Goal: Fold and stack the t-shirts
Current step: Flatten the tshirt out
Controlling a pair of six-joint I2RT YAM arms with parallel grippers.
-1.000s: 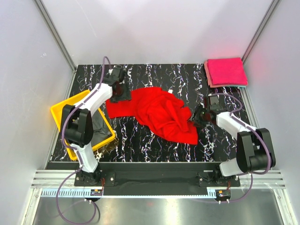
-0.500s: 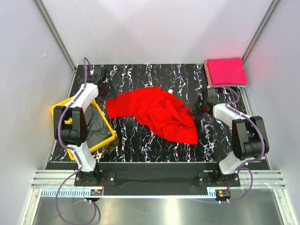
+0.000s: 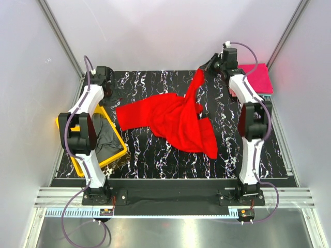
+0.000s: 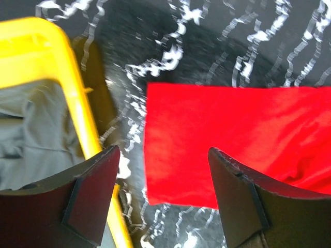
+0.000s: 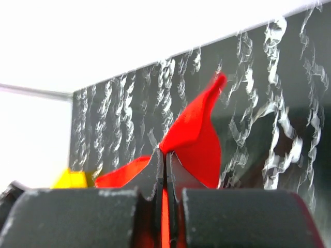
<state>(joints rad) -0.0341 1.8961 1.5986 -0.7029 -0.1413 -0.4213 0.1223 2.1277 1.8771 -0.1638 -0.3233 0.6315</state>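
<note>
With the right gripper (image 5: 165,170) clamped on a raised corner of the red shirt (image 3: 176,121), whose bulk lay crumpled on the table (image 3: 155,160), the left gripper (image 4: 161,155), jaws apart over the opposite edge, probably needed a matching corner pinch to spread it flat.

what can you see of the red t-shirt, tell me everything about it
The red t-shirt is bright, plain soft cloth. It lies rumpled and unfolded across the middle of the black marbled table. One part rises in a taut strip toward the far right, pinched in the shut right gripper. Its left edge lies flat, and the open left gripper isn't holding it.
</note>
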